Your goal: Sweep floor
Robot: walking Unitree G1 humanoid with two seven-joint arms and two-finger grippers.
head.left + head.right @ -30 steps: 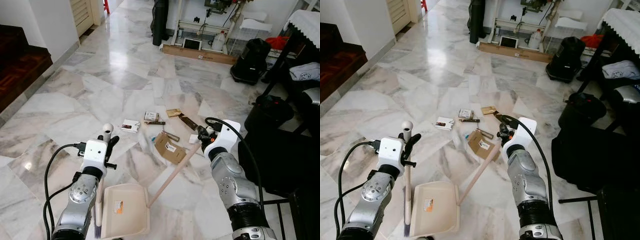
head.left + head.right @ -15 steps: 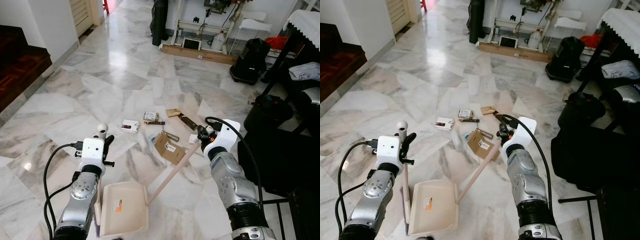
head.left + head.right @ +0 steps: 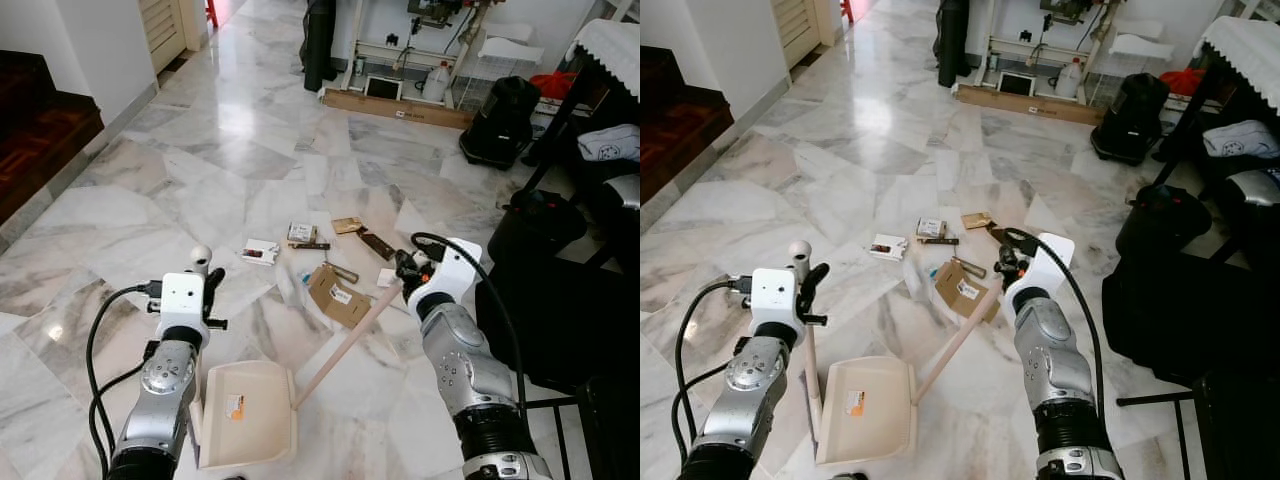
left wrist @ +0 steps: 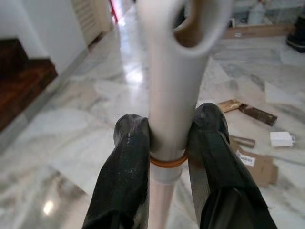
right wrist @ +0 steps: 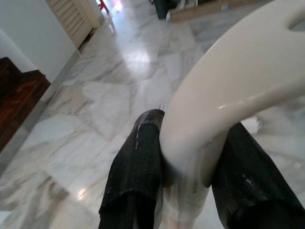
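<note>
While both arms are raised in front of the robot, each one holds a sweeping tool above a pale marble floor (image 3: 200,180). The left gripper (image 4: 164,143) has its two black fingers clenched on the white broom handle (image 4: 167,114), just above an orange band. That handle stands nearly upright, with a round knob on top. Its bristle end sits low beside the pan and is hard to make out. The right gripper (image 5: 188,157) is clamped on the curved cream top of the dustpan handle (image 3: 345,345). This long handle slants down toward the robot's left to the dustpan (image 3: 245,415), a cream tray resting on the floor, just beside the broom.

Litter lies ahead of the pan and apart from it: a flattened cardboard piece (image 3: 338,296) nearest, a small carton (image 3: 261,251), another small box (image 3: 302,233), dark wrappers (image 3: 376,245) and a small white block (image 3: 388,277). The pan looks empty apart from a label on its base.

Judging by this, the sweeping has not reached the litter yet; the step in hand is getting broom and pan into position. The next move likely calls for carrying the broom beyond the debris and drawing it back, with the pan's open lip flat on the floor facing the pile.
</note>
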